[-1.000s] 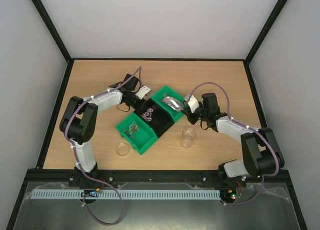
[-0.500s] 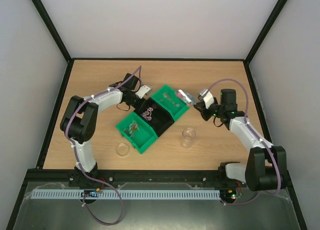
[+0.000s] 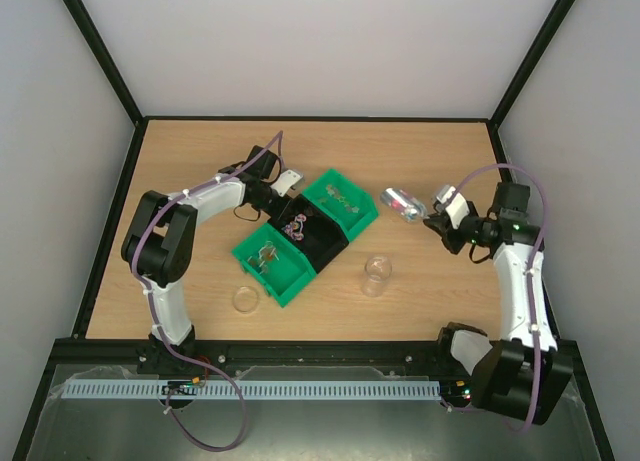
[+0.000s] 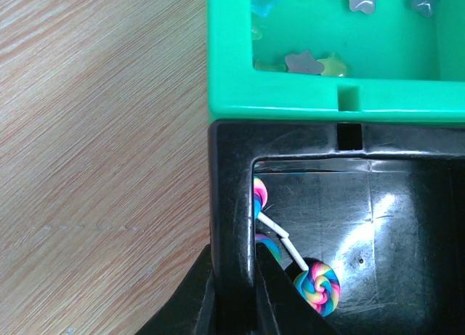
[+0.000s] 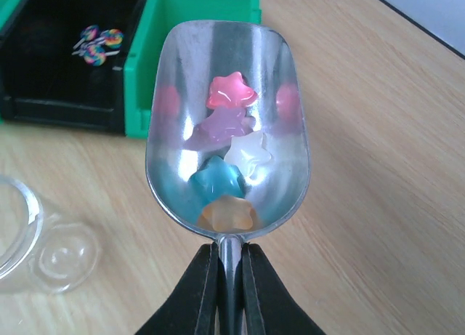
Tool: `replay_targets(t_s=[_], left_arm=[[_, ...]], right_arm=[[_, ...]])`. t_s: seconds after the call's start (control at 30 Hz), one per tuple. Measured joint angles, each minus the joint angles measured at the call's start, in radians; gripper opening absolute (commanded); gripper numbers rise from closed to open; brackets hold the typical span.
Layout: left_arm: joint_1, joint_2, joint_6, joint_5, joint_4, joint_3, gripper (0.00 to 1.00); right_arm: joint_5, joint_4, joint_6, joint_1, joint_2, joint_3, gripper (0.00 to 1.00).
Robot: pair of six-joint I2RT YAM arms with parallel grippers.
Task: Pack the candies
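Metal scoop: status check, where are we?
Right gripper shut on handle of silver metal scoop. Five star-shaped candies in its bowl. Left gripper shut on wall of black plastic bin. Clear jar near scoop, nothing between.

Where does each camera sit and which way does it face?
Top external: overhead, behind the robot, looking down on the table; left arm and right arm show.
Left wrist: looks down on the wall of the black bin, pinched by the left gripper.
Right wrist: looks along the scoop of candies in the right gripper.
Shared: both wrist views show the black bin's lollipops.
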Motion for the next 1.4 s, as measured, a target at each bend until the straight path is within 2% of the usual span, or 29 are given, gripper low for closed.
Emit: replay_targets(t_s=[0.23, 0.43, 0.8, 0.87, 0.93, 1.03, 1.13, 1.23, 1.4], left_arm=[[0.000, 0.000, 0.002, 0.000, 0.000, 0.000, 0.02], [0.000, 0.000, 0.005, 0.000, 0.001, 0.000, 0.02], [0.005, 0.005, 0.008, -0.012, 0.013, 0.004, 0.03], [0.006, 0.005, 0.008, -0.022, 0.020, 0.004, 0.10], [0.009, 0.005, 0.009, -0.030, 0.026, 0.004, 0.23], [0.020, 0.005, 0.021, -0.030, 0.030, -0.001, 0.51], [0.037, -0.001, 0.037, -0.010, 0.036, -0.020, 0.67], [0.048, -0.026, 0.063, 0.017, 0.037, -0.041, 0.97], [0.059, -0.155, 0.126, 0.080, 0.056, -0.076, 0.99]], right_arm=[[-0.011, -0.255, -0.158, -0.039, -0.143, 0.018, 0.01], [-0.008, -0.355, -0.200, -0.039, -0.270, 0.007, 0.01], [0.047, -0.505, -0.224, -0.039, -0.366, 0.012, 0.01], [0.048, -0.510, -0.209, -0.039, -0.385, 0.012, 0.01], [0.047, -0.508, -0.177, -0.039, -0.401, 0.012, 0.01], [0.039, -0.498, -0.135, -0.039, -0.409, 0.013, 0.01], [0.030, -0.477, -0.096, -0.039, -0.411, 0.013, 0.01], [0.021, -0.454, -0.060, -0.039, -0.413, 0.012, 0.01], [0.011, -0.413, -0.004, -0.039, -0.416, 0.013, 0.01]])
